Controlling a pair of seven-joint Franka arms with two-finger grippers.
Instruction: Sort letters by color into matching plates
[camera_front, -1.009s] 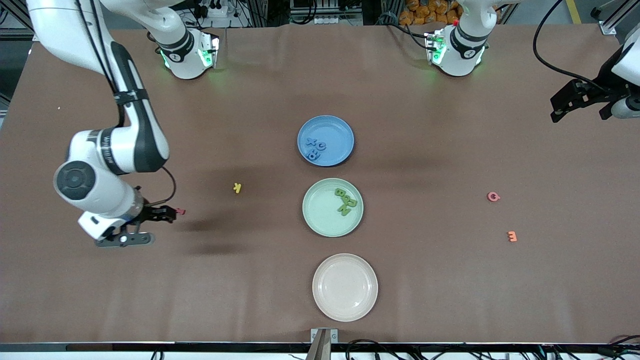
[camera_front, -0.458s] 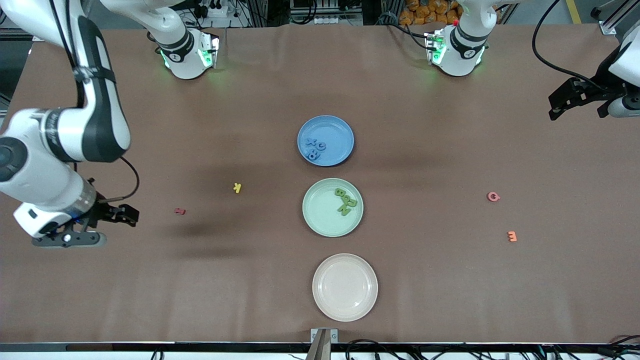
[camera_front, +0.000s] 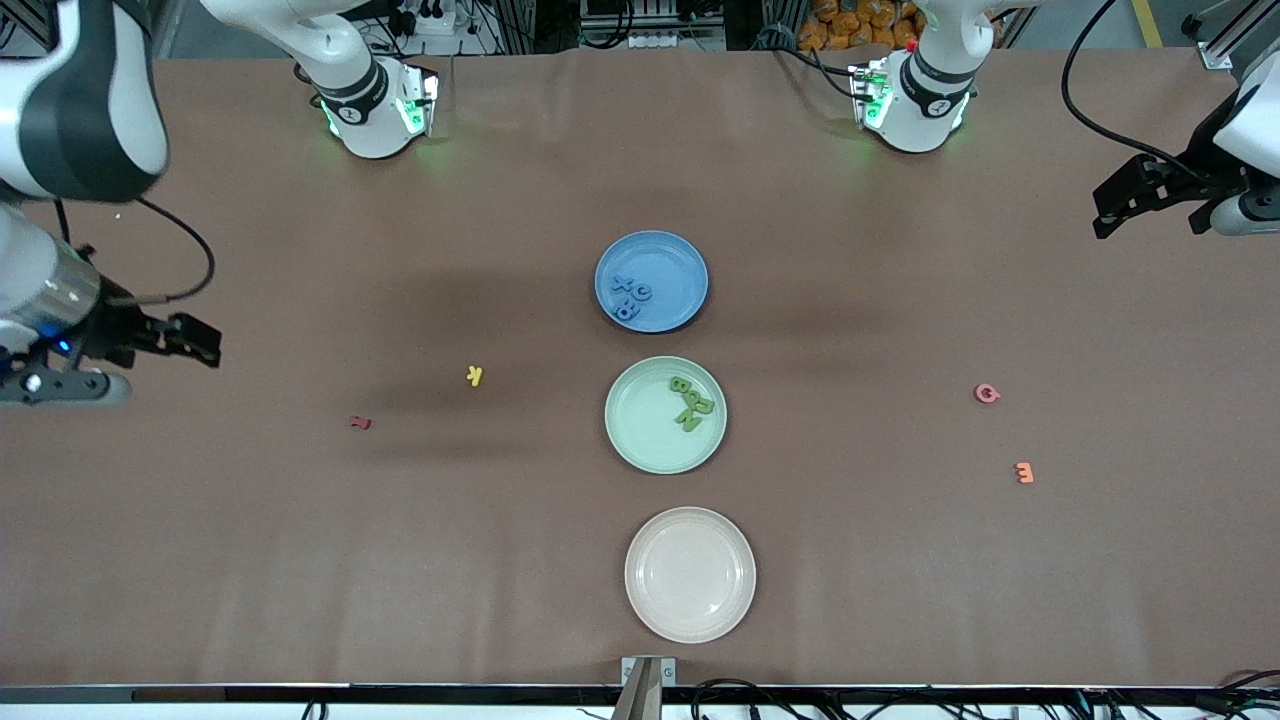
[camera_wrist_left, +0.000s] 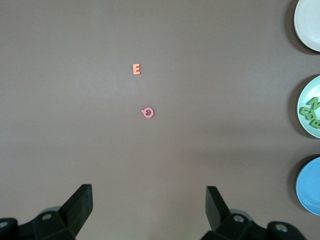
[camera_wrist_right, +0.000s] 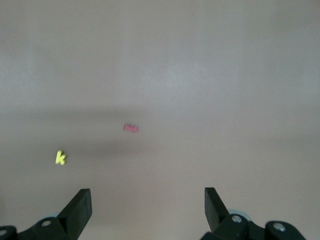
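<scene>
The blue plate (camera_front: 651, 281) holds several blue letters (camera_front: 630, 296). The pale green plate (camera_front: 665, 414), nearer the camera, holds several green letters (camera_front: 692, 404); both plates also show at the edge of the left wrist view, green plate (camera_wrist_left: 306, 102) and blue plate (camera_wrist_left: 309, 187). My right gripper (camera_front: 195, 343) is open and empty, up over the right arm's end of the table. My left gripper (camera_front: 1120, 205) is open and empty, high over the left arm's end of the table.
A cream plate (camera_front: 690, 574) lies nearest the camera. A yellow K (camera_front: 475, 376) and a red letter (camera_front: 360, 423) lie toward the right arm's end. A pink letter (camera_front: 987, 394) and an orange E (camera_front: 1023, 473) lie toward the left arm's end.
My right gripper has left the red letter lying on the table and drawn back and up toward the right arm's table end. The left gripper has barely moved.
</scene>
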